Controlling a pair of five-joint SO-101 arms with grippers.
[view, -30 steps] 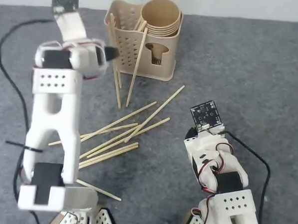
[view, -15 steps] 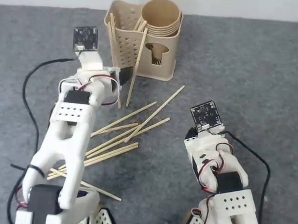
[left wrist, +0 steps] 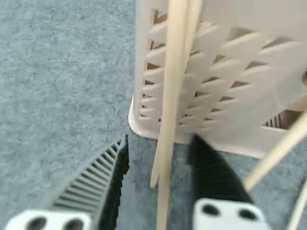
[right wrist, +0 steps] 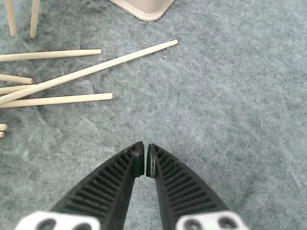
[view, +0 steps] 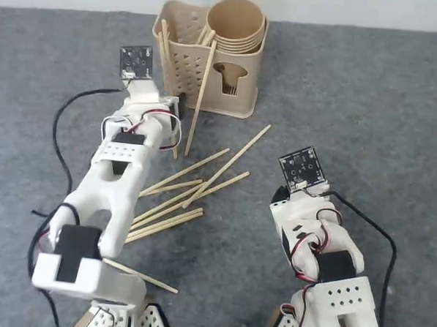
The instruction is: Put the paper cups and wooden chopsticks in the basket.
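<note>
1. Basket point(view: 181, 73): tan, perforated, standing at the far edge of the grey surface point(view: 383, 106), about midway along it. Paper cups point(view: 237, 22) sit nested in one compartment, and a few chopsticks point(view: 204, 35) stand in the other.
2. Leaning chopsticks point(left wrist: 169, 96): a pair propped against the basket's outer wall at its left front corner. Their feet are on the surface and their long axis is near upright, tilted toward the basket. One further stick point(view: 200, 96) leans on the front wall.
3. Loose chopsticks point(view: 180, 198): a scatter lying flat in the middle of the surface, mostly along a diagonal from near left to far right.
4. Left gripper point(left wrist: 158, 141): at the basket's left front corner, jaws half open and closing with one on each side of the leaning pair. The sticks run up through the gap, crosswise to the closing line. No contact can be made out, and nothing is gripped.
5. Right gripper point(right wrist: 145, 153): jaws drawn together with the tips all but meeting and nothing between them. It sits over bare surface toward the near right, and the nearest loose stick ends lie beyond the tips, apart from them.
6. Assessment: the left arm is the nearer to the leaning pair, and a plain closing should catch it. The likely risk is one stick slipping free or pivoting.
</note>
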